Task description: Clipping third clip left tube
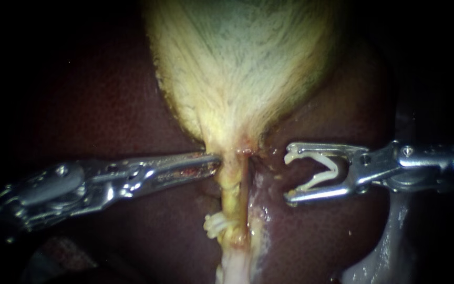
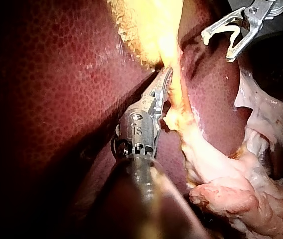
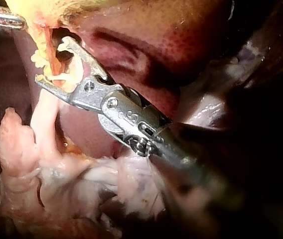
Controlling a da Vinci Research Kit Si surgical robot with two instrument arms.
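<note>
dark red liver point(image 1: 106, 105) fills the background and carries everything else. the pale yellow gallbladder point(image 1: 237, 63) lies on its upper middle and narrows to a neck.

from that neck the tube point(image 1: 231, 202) runs down over the liver toward its lower edge. it looks yellow, thin and stringy, with whiter tissue further down. a second, redder strand lies close against it, so we cannot say for certain which one is the left tube.

we see one placed clip point(image 1: 214, 223), white and clamped across the tube partway down. a ridged lump above it may be another, but we cannot tell.

our left instrument point(image 1: 214, 162) has its jaws pressed together on the edge of the gallbladder at the neck, as far as we can judge. our right instrument point(image 1: 287, 177) stands near the tube but apart from it. its jaws are spread wide, and a white clip point(image 1: 319, 179) sits seated between them, touching both.

we judge the clip loaded and lined up, but not yet around the tube. the advance over the tube and the squeeze are still to do.
</note>
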